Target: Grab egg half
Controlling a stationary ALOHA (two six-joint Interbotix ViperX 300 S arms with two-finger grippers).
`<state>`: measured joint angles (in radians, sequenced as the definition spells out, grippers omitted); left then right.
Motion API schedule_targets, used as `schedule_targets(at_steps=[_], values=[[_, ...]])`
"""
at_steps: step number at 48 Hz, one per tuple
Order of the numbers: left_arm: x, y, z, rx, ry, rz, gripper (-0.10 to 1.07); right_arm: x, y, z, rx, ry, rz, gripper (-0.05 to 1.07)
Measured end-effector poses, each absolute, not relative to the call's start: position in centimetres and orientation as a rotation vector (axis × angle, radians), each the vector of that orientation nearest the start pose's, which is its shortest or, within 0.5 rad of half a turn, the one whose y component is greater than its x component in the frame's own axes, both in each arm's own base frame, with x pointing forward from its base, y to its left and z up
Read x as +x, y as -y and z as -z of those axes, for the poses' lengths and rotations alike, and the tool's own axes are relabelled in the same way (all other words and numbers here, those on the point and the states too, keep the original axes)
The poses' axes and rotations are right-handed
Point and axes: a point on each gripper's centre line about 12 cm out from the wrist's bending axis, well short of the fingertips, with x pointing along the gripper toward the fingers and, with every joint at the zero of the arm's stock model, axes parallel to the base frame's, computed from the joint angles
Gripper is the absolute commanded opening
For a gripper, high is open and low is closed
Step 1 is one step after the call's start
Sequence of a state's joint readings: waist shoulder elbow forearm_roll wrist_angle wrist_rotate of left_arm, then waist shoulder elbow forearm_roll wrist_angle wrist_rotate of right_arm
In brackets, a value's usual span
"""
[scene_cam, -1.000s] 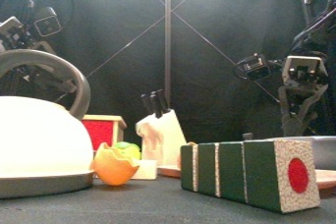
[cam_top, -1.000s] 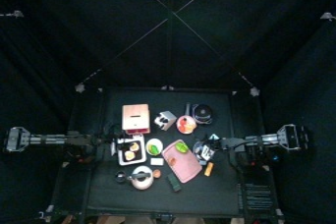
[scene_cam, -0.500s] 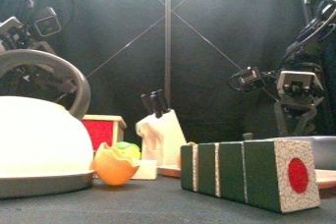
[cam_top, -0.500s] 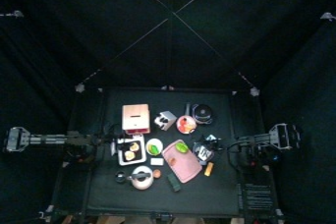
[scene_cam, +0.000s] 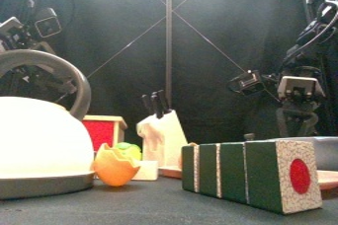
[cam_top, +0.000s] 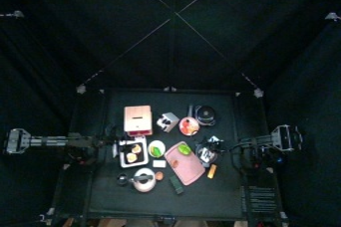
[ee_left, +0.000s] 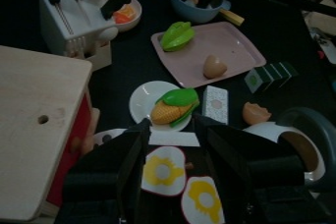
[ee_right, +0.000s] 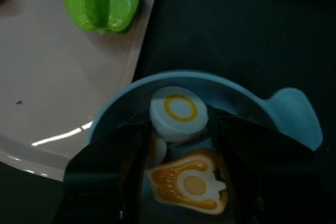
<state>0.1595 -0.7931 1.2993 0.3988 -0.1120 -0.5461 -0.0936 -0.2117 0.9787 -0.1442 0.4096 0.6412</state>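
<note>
While the right gripper (ee_right: 184,174) hangs with jaws spread directly above the blue bowl (ee_right: 282,110), the egg half (ee_right: 178,112) lies yolk-up inside it, centred just ahead of both jaws; left gripper (ee_left: 178,169) rests opposite, jaws spread

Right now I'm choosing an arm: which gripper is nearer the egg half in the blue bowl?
Right. The right gripper hovers directly over the egg half in the blue bowl; the left gripper hangs across the table.
</note>
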Motion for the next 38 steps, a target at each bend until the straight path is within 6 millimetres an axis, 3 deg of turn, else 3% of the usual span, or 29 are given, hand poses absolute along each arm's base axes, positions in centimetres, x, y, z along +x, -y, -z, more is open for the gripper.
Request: schedule_targets(at_steps=[10, 23, 38], values=[[19.7, -2.6, -18.8, -0.186, -0.394, -0.143, 0.80, 25.6, 3.1, -11.9, 0.466, -1.135, 0.440, 0.68], [19.7, -2.7, -18.8, -0.187, -0.394, -0.144, 0.80, 25.8, 3.3, -13.6, 0.465, -1.144, 0.456, 0.68], [19.7, -2.7, -18.8, -0.187, -0.394, -0.144, 0.80, 25.8, 3.2, -13.7, 0.469, -1.146, 0.456, 0.68]])
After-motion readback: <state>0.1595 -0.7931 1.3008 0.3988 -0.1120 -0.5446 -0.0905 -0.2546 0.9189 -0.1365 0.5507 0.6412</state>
